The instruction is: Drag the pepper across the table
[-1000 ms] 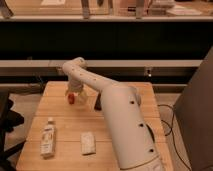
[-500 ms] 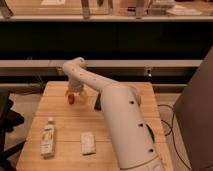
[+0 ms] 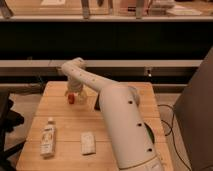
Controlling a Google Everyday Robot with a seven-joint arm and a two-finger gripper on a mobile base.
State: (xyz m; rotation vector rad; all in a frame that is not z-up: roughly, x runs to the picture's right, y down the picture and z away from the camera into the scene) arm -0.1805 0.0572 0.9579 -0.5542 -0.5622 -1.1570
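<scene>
The pepper [image 3: 71, 98] is a small orange-red piece on the far left part of the light wooden table [image 3: 60, 120]. My white arm reaches from the lower right over the table to the far left. My gripper [image 3: 75, 95] hangs down right at the pepper, touching or just beside it on its right. The black bar is mostly hidden behind my arm; a dark bit [image 3: 97, 105] shows at the arm's left edge.
A white bottle [image 3: 48, 137] lies near the front left of the table. A small white packet [image 3: 88, 142] lies at the front middle. A dark chair [image 3: 7, 125] stands left of the table. A counter and shelf run behind.
</scene>
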